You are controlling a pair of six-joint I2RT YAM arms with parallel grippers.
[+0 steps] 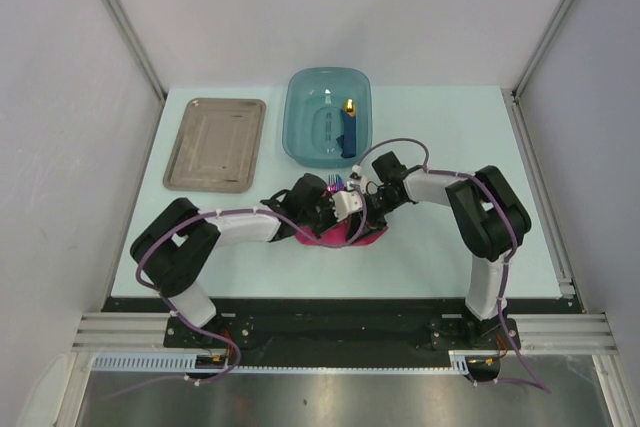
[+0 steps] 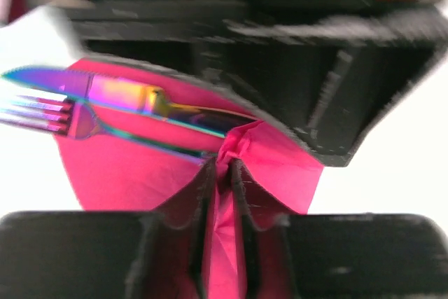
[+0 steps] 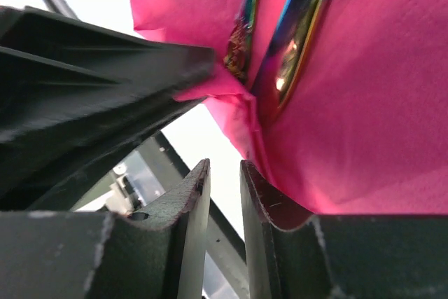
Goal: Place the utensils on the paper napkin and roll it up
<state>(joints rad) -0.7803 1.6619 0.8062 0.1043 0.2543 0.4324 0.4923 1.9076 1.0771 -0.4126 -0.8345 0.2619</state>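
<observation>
Only the left wrist view shows the left jaws pinching the paper napkin (image 2: 126,166) beneath the utensils (image 2: 126,96); the right jaws stand slightly parted and empty beside it.

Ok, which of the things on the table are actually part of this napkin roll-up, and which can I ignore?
Part of the job:
- paper napkin, pink, between the two arms
- utensils, a knife, a fork and a spoon lying on the napkin

Just lying about:
- metal tray, far left
- teal basin, beside the tray
- blue object with a yellow tip, inside the basin
</observation>
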